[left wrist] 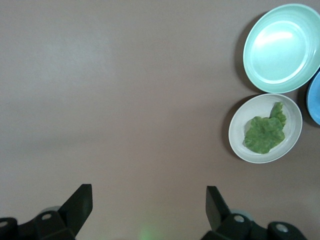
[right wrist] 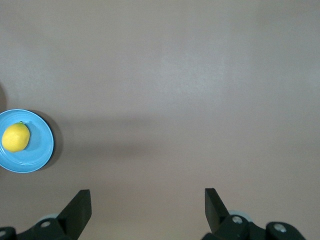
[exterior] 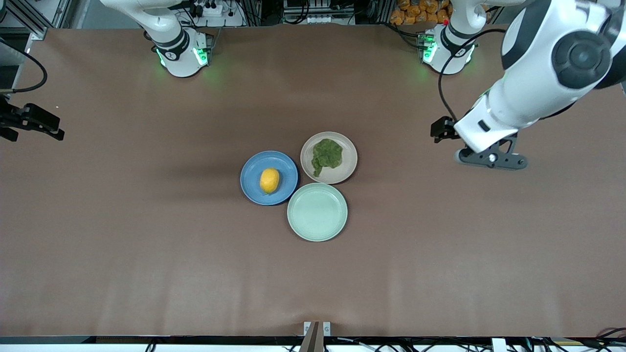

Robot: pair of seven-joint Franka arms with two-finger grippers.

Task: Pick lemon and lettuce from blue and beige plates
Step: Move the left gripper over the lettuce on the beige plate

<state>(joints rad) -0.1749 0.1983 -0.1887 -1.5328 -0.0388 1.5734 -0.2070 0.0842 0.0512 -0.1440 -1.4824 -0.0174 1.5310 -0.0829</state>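
- A wide brown table [exterior: 146, 244] fills nearly the whole front view, its covering smooth with faint ripples showing nearer the camera.
- Soft, even light falls across it, with a dim shadow band near the middle.
- Along the top edge sit metal frame rails [exterior: 29, 19], a power strip [exterior: 208, 9] with tangled cables, and a heap of orange fruit [exterior: 418, 12].
- Green light glows on the tabletop there.

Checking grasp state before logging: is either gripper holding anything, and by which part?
Nothing held. Left gripper and right gripper are open over bare table; small yellow lemon and green lettuce remain on their plates.
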